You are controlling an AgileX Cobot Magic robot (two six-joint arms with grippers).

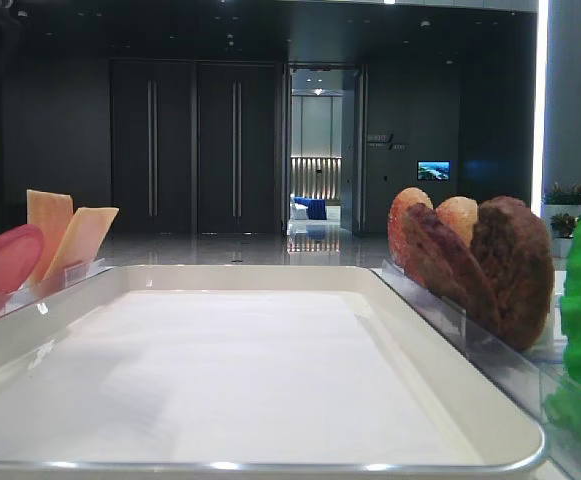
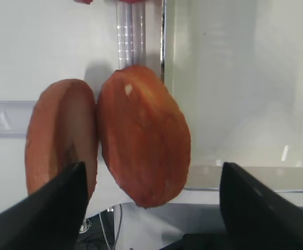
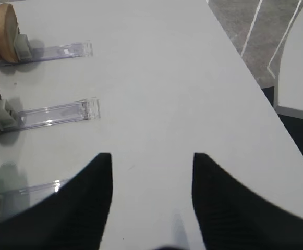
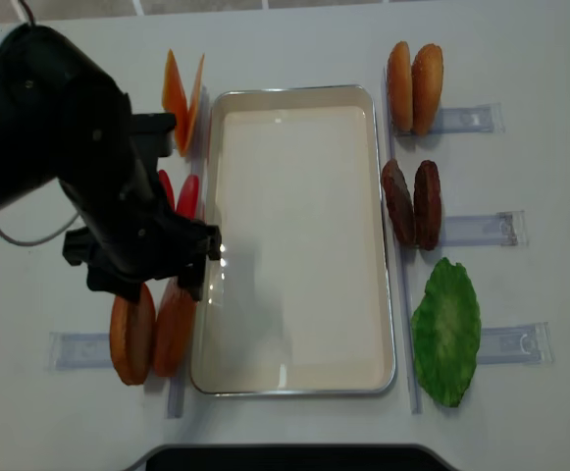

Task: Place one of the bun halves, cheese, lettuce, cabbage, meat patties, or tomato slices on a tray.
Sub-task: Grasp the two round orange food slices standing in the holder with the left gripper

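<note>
Two bun halves stand on edge at the table's lower left, beside the cream-white tray [image 4: 294, 235]. In the left wrist view my left gripper [image 2: 152, 164] is open and hangs over them. The right-hand bun half [image 2: 141, 135] lies between the fingers with a wide gap to the right finger; the other bun half [image 2: 57, 135] is by the left finger. Nothing is held. The left arm [image 4: 108, 196] hides part of the tomato slices [image 4: 188, 194]. Cheese [image 4: 181, 93] stands above them. My right gripper [image 3: 152, 154] is open over bare table.
Right of the tray stand two more bun halves [image 4: 414, 86], two meat patties [image 4: 412, 204] and a green leaf [image 4: 446, 329] in clear holders [image 3: 57, 113]. The table edge [image 3: 255, 78] runs close on the right of the right wrist view.
</note>
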